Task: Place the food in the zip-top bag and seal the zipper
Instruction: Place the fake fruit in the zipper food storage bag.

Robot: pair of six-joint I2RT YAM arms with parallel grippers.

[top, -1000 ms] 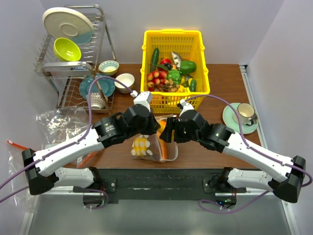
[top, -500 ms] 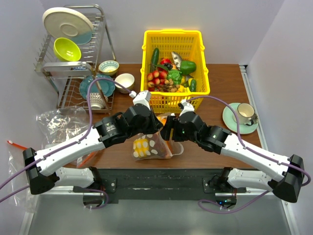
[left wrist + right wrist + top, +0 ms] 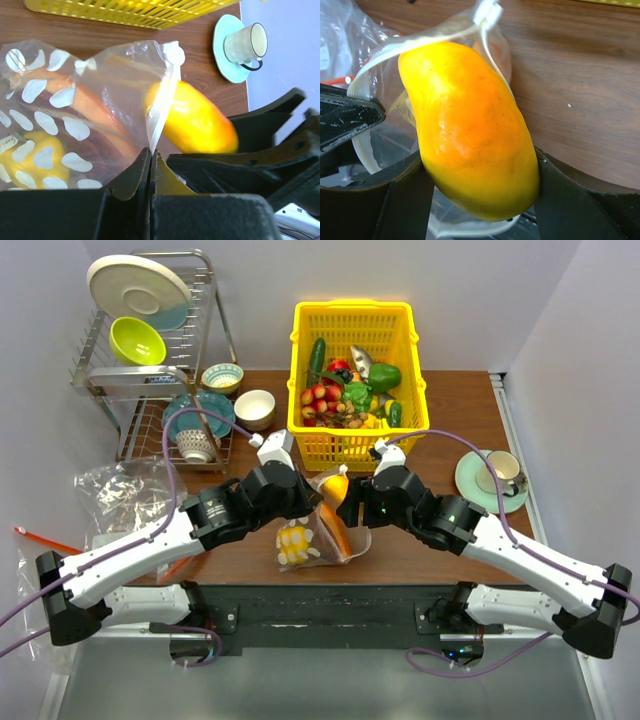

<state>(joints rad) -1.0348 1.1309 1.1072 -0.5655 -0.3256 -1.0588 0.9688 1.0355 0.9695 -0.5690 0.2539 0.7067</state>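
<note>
Wood-brown table (image 3: 460, 420) and yellow basket (image 3: 352, 308), with two arms meeting at a dotted bag.

The zip-top bag (image 3: 318, 538) sits between the grippers, just in front of the basket, with its mouth raised. The left gripper (image 3: 151, 157) has its jaws pinched together on the bag's mouth edge. The right gripper (image 3: 480, 182) clamps the yellow-orange mango between its fingers, holding it at the open mouth. Inside the bag lie a carrot (image 3: 95, 107) and a yellow pepper (image 3: 35, 155). The zipper (image 3: 160, 107), whitish and unsealed, curves around the mango's far end.
</note>
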